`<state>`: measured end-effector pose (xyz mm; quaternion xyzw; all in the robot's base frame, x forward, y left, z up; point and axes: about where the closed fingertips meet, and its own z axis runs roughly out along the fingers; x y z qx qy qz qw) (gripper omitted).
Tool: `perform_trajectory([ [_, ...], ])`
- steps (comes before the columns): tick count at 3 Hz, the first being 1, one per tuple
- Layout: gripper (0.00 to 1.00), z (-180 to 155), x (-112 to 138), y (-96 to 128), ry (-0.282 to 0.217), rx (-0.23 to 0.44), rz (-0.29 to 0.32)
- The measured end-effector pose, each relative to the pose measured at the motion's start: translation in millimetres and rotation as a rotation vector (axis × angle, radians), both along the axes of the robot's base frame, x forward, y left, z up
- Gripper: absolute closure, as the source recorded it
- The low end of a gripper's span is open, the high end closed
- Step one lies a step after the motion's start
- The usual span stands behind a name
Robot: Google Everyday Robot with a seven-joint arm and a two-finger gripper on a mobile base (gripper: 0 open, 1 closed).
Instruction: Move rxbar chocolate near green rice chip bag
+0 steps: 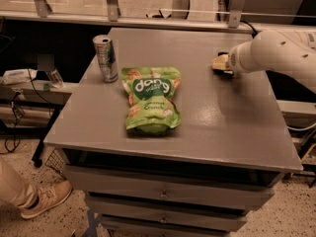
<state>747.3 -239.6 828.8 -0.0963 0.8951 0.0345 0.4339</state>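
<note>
The tool (pixel 220 63) is low over the far right part of the tabletop (pixel 237 127), at the end of the white arm (pixel 276 56) that comes in from the right side. The tool is now shut, but we cannot tell if it is clenched on something, because its tip is turned away from us. Of the rxbar chocolate (pixel 223 73) we see only a thin dark strip directly under the tool, lying on the tabletop; the rest is hidden. The green rice chip bag (pixel 150 100) lies flat near the middle of the tabletop, well apart from the bar, and a silver can (pixel 105 58) stands upright just beside its far left corner. We judge that the bar is light, flat and rather stiff, with a smooth wrapper that can slide on the grey surface when it is pushed. A good hold would be across its short width near the middle, not on the crimped ends, which bend easily. The bag is puffy and soft, so we think the bar should be put down next to it on the bare tabletop, on its right side, without pressing on the bag.
</note>
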Motion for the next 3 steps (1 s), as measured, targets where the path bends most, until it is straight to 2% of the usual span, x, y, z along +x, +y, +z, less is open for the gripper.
perform_trajectory([
  [3, 1.00, 0.6, 0.0, 0.0, 0.000, 0.000, 0.000],
])
